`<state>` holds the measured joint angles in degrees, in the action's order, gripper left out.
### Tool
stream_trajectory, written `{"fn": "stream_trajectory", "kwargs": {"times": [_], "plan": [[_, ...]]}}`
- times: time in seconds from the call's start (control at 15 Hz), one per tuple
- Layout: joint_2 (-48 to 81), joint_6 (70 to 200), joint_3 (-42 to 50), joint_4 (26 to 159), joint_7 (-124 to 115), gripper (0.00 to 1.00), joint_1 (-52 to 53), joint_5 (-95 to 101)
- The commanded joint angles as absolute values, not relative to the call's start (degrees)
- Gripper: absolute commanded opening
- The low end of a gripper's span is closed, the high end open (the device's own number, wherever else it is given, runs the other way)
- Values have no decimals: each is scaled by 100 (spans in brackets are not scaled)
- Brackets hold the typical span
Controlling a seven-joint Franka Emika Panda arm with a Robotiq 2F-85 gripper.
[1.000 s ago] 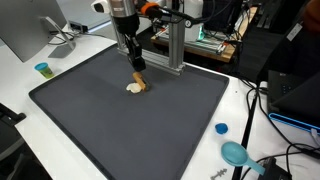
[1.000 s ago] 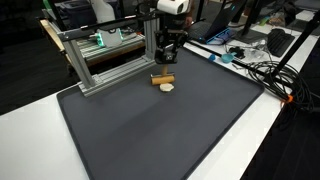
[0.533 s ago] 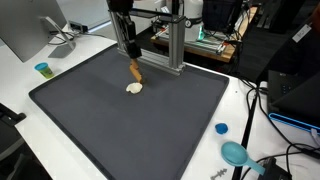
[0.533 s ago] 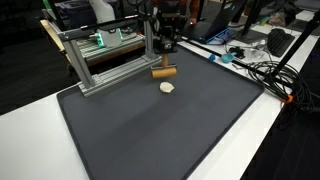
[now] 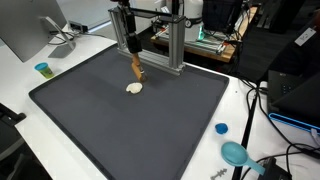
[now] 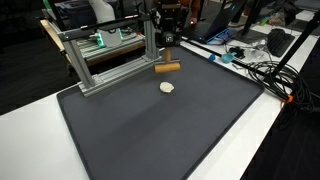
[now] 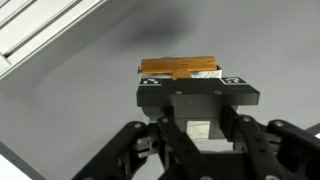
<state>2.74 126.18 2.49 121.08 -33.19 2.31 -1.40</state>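
My gripper is shut on a brown wooden roller and holds it in the air above the dark grey mat. In an exterior view the gripper holds the roller level, near the metal frame. A small cream round piece lies on the mat just below and in front of the roller; it also shows in an exterior view. In the wrist view the roller sits across the gripper, over bare mat.
An aluminium frame stands at the mat's far edge, close behind the gripper, and shows again. A blue cup, a blue cap and a teal object lie off the mat. Cables run beside it.
The gripper has risen with the brown roller, lifting it off the mat and away from the cream piece, which stayed where it was.
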Motion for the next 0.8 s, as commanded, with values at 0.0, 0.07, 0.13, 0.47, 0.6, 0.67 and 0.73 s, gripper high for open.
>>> {"fn": "stream_trajectory", "kwargs": {"times": [0.0,0.07,0.13,0.47,0.6,0.67,0.73], "plan": [[235,12461,111,11959,-4570,21,267,-251],[227,12510,76,11946,-4926,21,289,-261],[211,12566,37,11929,-5285,21,308,-251],[309,13089,-3,11947,-6792,21,283,-127],[414,13375,23,11994,-7396,21,273,-45],[490,13535,53,12017,-7695,21,263,28],[555,13637,90,12030,-8004,21,260,100]]}}
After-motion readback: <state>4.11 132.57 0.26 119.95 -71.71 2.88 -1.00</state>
